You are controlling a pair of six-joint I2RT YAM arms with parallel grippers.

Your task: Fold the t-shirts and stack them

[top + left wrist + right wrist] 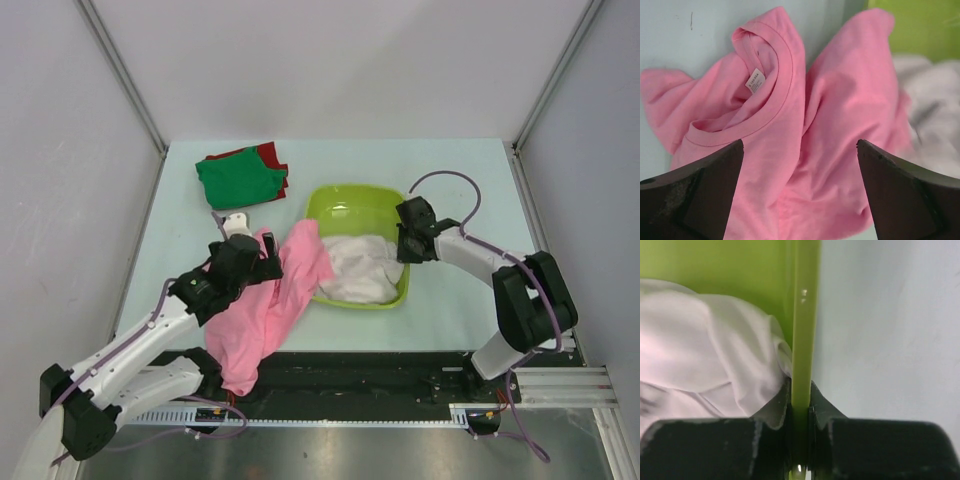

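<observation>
A large pink t-shirt (285,290) lies crumpled, draped from the tub's left rim down to the table's near edge. Its collar and neck label (756,81) face up on the pink t-shirt (790,130). My left gripper (262,252) hovers over it, open, nothing between the jaws (800,142). White t-shirts (355,268) lie bunched inside the lime-green tub (350,190). My right gripper (405,240) is shut on the tub's right rim (805,315), one finger inside beside the white cloth (700,350), one outside. A folded green t-shirt (240,180) lies on a red one (272,155) at the back left.
The tub stands mid-table. White cloth and a strip of the tub (920,25) show at the right of the left wrist view. Pale walls close in the table on both sides. The dark base rail (400,375) runs along the near edge.
</observation>
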